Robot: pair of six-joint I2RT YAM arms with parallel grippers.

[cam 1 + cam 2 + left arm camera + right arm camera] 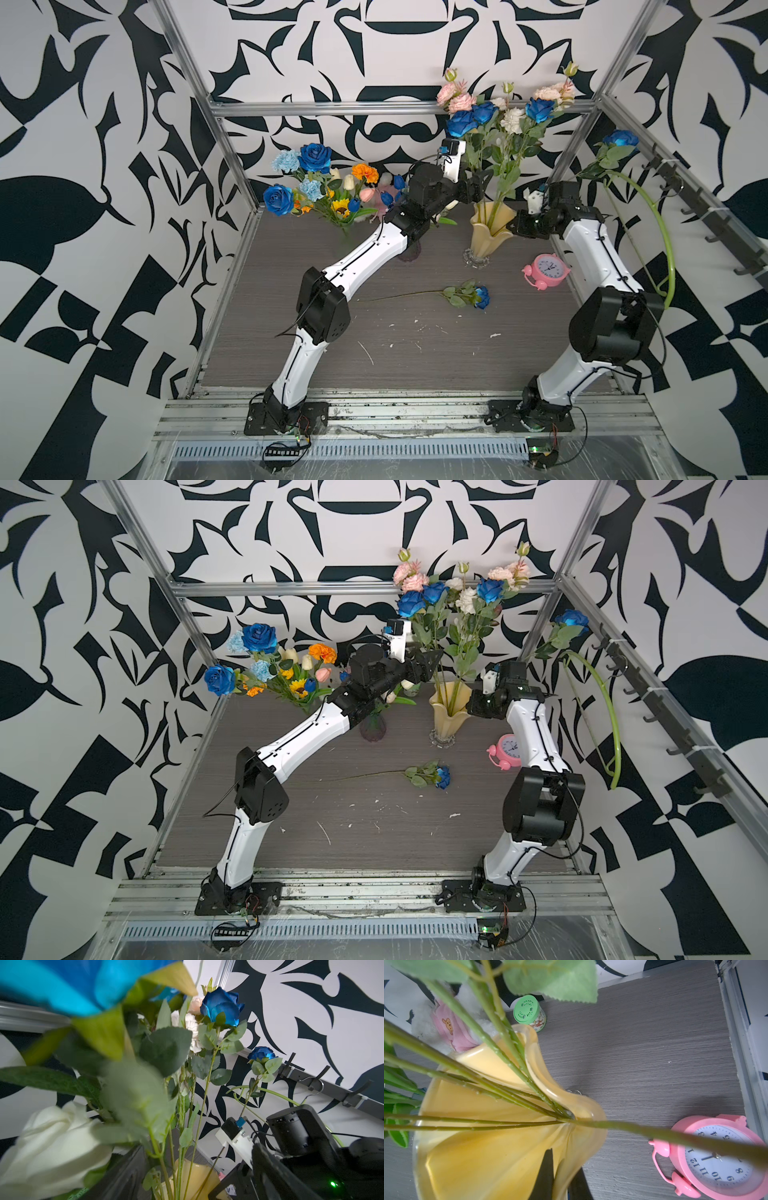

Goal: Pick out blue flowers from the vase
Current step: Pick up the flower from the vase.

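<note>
With the right gripper clamped on the fluted yellow glass vase, the wide-open, empty left gripper straddles mixed green stems and may catch a frilly white bloom instead of a deep-blue fabric rose.

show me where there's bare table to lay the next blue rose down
Widest bare table: the front strip between the lying blue rose and the front rail. Crowded: the back, around the yellow vase, pink clock and bouquet.

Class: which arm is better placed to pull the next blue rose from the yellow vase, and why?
Left. The left gripper is open among the stems above the yellow vase, below the blue roses; the right gripper is shut on the vase's rim, apparently steadying it.
</note>
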